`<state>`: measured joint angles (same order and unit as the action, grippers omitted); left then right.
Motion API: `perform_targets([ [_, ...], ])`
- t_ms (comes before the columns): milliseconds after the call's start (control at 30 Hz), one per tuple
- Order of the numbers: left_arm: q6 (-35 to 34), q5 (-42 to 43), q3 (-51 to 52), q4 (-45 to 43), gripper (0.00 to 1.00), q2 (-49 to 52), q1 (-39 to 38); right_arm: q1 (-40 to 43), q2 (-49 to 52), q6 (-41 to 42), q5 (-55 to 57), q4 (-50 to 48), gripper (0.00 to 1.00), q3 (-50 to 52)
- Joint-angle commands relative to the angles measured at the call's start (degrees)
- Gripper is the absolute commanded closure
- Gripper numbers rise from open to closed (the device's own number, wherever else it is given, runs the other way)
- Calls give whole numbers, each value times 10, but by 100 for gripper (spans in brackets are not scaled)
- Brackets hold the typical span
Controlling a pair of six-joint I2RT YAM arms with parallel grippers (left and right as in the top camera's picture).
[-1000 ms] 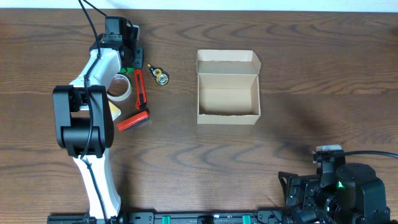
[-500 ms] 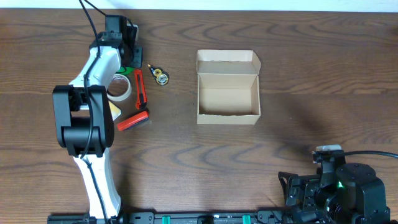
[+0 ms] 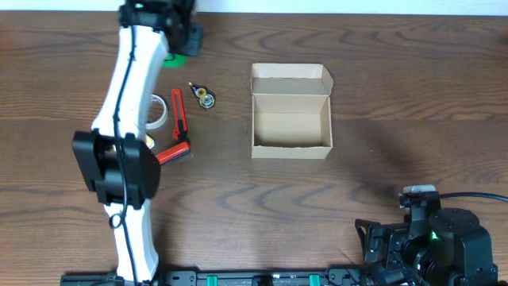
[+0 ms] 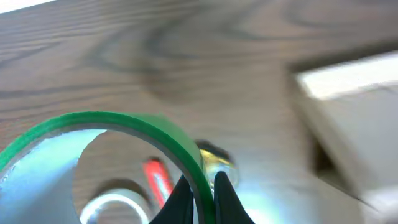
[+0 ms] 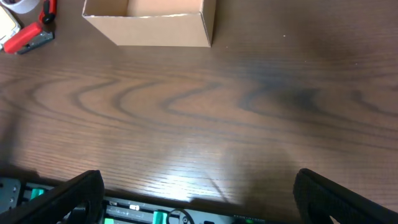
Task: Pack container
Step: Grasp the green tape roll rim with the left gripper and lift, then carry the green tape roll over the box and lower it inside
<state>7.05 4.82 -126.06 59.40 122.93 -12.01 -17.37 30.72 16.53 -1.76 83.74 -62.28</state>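
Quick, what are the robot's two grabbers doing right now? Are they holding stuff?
The left gripper is shut on the green tape roll.
The right gripper is open, holding nothing.

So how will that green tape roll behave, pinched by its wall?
Probably light: the green tape roll is a thin open ring, and the left gripper holds it by one wall. Held off-centre, it may swing or tilt. Set down on edge, it would likely roll.
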Motion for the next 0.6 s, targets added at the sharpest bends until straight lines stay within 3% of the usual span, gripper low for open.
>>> perform_targets([
  [0,-20,39,-16,33,94,-39,-33,7,-1,6,-2,0,1,1],
  [133,-45,83,-13,65,94,-42,-74,7,-1,6,-2,0,1,1],
  [567,-64,67,88,43,94,-80,-191,7,-1,6,-2,0,1,1],
])
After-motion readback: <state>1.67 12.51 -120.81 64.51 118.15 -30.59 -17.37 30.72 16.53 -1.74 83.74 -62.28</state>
